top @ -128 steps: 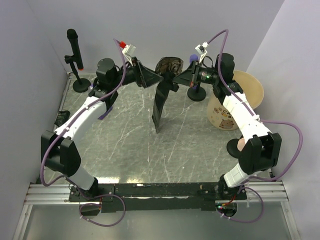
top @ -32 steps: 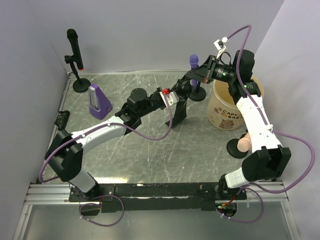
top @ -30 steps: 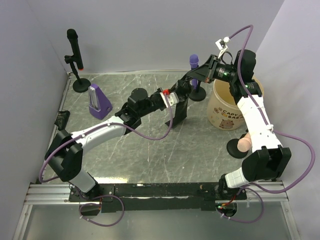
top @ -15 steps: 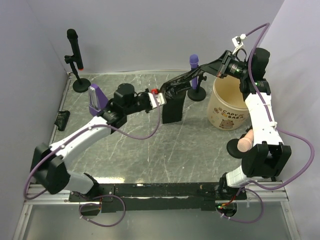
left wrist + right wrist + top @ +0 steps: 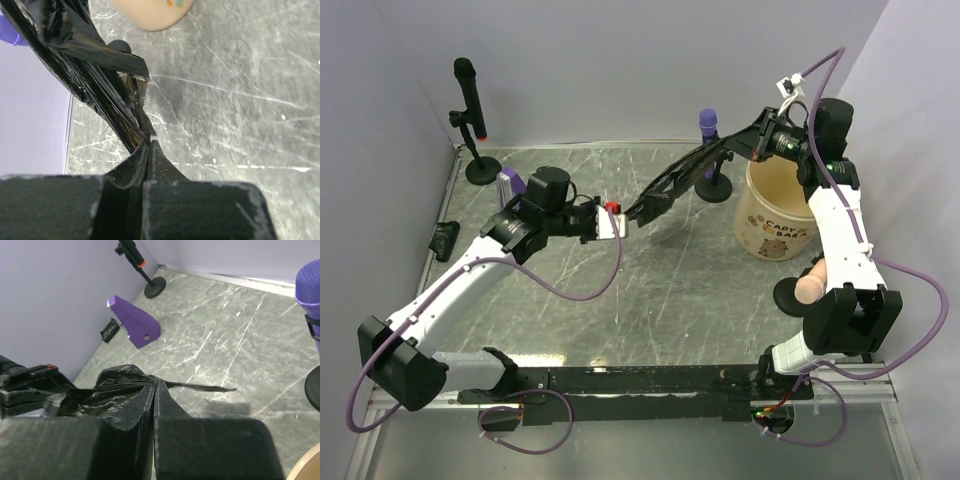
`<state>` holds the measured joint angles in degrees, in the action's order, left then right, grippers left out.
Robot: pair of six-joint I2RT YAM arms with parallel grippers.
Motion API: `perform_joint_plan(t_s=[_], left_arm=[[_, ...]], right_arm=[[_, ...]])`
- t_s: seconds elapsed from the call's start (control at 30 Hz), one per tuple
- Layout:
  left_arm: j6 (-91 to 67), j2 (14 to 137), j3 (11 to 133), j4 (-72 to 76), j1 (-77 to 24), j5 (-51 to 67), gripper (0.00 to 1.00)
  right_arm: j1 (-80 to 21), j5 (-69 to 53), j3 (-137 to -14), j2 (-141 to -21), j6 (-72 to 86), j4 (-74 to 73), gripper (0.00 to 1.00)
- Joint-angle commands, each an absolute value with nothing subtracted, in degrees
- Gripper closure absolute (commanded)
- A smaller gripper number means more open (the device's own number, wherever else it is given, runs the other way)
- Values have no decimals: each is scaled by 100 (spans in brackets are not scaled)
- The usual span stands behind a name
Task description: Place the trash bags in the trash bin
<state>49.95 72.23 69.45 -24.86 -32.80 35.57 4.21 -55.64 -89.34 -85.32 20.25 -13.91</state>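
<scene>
One black glossy trash bag (image 5: 672,182) hangs stretched in the air as a narrow strip between both grippers. My left gripper (image 5: 626,216) is shut on its lower left end, above the middle of the table. In the left wrist view the jaws (image 5: 148,143) pinch the crinkled film (image 5: 92,70). My right gripper (image 5: 732,150) is shut on the upper right end, just left of the tan trash bin (image 5: 778,215). The right wrist view shows its jaws (image 5: 156,381) closed on bunched plastic (image 5: 107,390). The trash bin stands upright at the right, its curved edge (image 5: 155,12) showing in the left wrist view.
A purple microphone (image 5: 707,125) on a round stand is behind the bag, next to the bin. A black microphone (image 5: 468,105) stands at the back left. A purple metronome (image 5: 508,184) sits behind my left arm. A pink object on a black base (image 5: 805,287) is at the right.
My left gripper has pulled back to the left with its end of the bag. The right gripper has shifted right toward the bin. The bag went from hanging down to a taut strip.
</scene>
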Motion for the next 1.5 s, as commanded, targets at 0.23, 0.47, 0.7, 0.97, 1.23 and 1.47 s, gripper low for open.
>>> perform_joint_plan(t_s=[0.23, 0.47, 0.7, 0.97, 1.23, 1.47], left_arm=[[5214, 6627, 7058, -2937, -2602, 3771, 99], [4713, 6547, 6942, -1855, -2522, 3691, 99], [3369, 7487, 8699, -2653, -2514, 4026, 99], [786, 8059, 9615, -2524, -2417, 4131, 99], [-377, 8112, 9808, -2048, -2373, 4157, 99], [-1018, 8174, 9914, -1706, -2276, 3482, 100]], right_arm=[[212, -4966, -9387, -8289, -874, -2214, 100], [-430, -4835, -9360, -7893, -2099, -2714, 97], [-501, -4227, -9027, -7797, -1838, -3164, 42], [-833, -5176, -7816, -6655, -1801, -2717, 37], [-1749, -5378, -7268, -6714, -1389, -2040, 33], [-2029, -5573, -7173, -6540, -1932, -2013, 32]])
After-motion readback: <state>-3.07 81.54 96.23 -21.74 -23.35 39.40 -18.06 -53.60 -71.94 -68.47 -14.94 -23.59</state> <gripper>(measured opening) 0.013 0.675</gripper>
